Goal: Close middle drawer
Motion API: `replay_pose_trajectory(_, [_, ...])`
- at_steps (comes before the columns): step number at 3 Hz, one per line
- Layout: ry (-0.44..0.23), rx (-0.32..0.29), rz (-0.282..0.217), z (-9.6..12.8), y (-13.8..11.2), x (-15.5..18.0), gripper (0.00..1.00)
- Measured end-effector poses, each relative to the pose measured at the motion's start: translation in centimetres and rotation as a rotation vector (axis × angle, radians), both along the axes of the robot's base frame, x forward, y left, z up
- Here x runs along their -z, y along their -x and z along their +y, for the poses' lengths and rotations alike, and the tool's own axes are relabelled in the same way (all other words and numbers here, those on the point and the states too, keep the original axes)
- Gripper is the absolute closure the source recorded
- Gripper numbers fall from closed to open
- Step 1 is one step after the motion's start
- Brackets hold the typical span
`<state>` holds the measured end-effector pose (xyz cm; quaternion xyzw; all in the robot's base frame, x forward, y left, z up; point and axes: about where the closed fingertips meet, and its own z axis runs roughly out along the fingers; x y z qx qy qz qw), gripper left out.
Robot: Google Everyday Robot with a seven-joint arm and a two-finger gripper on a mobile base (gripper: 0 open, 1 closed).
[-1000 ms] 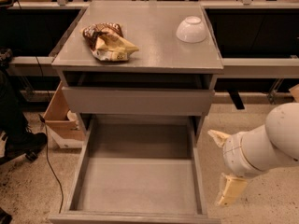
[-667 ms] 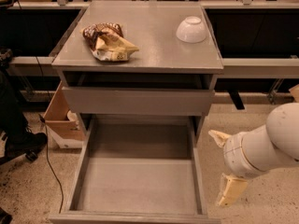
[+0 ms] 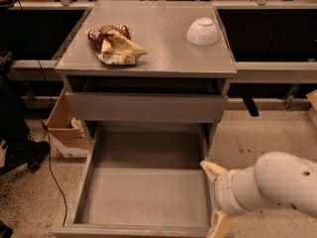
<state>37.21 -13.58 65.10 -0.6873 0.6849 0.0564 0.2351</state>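
The middle drawer [image 3: 143,192] is a long shallow grey box pulled far out of the grey cabinet, and it is empty. Its front panel [image 3: 131,230] lies at the bottom edge of the view. Above it, the top drawer's front [image 3: 146,108] stands slightly out from the cabinet. My gripper [image 3: 209,200] is at the lower right, above the right wall of the middle drawer near its front. Its two cream fingers [image 3: 210,169] are spread apart and hold nothing. The white arm [image 3: 277,185] reaches in from the right.
On the cabinet top [image 3: 163,43] lie a crumpled snack bag [image 3: 115,44] and an upturned white bowl [image 3: 203,31]. A cardboard box [image 3: 64,128] and a black cable [image 3: 52,167] are on the floor to the left. Dark shelving runs behind.
My gripper and arm have moved left and lower in the view, from beside the cabinet to the drawer's right wall. The drawers have not moved.
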Motion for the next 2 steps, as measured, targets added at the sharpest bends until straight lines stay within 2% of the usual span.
replay_pose_trajectory(2, [-0.095, -0.020, -0.025, 3.2, 1.3, 8.2, 0.00])
